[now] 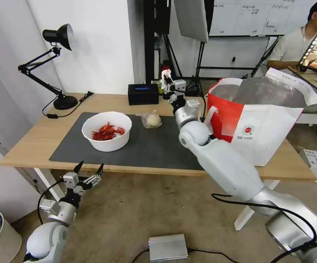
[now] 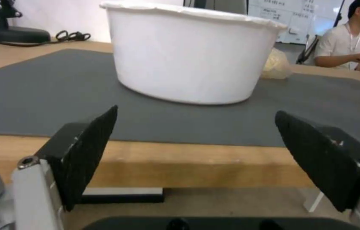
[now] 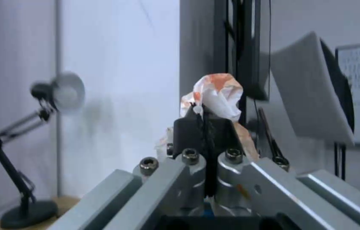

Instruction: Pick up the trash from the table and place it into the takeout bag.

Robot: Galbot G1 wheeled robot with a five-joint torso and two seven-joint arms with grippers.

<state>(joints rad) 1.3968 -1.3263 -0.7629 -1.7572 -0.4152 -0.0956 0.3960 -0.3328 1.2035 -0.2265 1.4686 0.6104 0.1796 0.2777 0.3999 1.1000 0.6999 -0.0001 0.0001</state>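
Holding the crumpled tissue [image 1: 166, 74] pinched tight, the right hand [image 1: 168, 84] sits raised over the tabletop [image 1: 26, 142], takeout bag [image 1: 260, 128] just to its right. Left hand [image 1: 89, 171] idles wide open, empty.

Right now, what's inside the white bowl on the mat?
The white bowl holds a pile of red shells, seen from the head view. Whatever lies beneath the pile is covered. From the left wrist view, the bowl's wall hides its contents.
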